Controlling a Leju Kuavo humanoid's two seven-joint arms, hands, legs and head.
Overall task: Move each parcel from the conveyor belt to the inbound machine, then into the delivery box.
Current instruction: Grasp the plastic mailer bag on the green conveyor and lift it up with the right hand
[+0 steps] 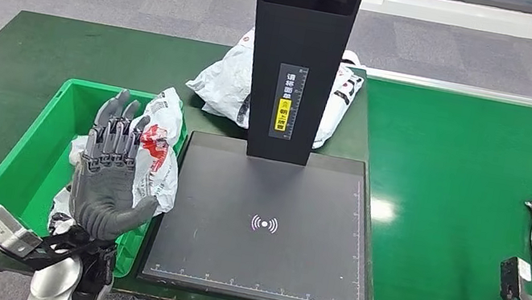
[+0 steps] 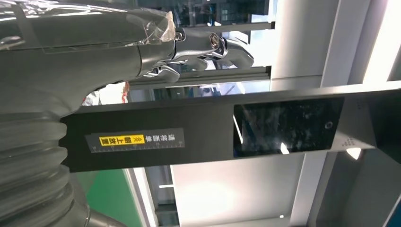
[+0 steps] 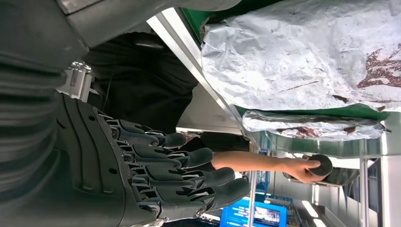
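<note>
Grey right hand (image 3: 142,175), fingers (image 3: 198,158) empty.

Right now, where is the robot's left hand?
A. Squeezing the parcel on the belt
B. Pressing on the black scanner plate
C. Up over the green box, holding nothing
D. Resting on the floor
C. In the head view the left hand is raised over the green box with its fingers spread and nothing in them; a white parcel already lies in the box beside it, and the black scanner plate is bare.
</note>
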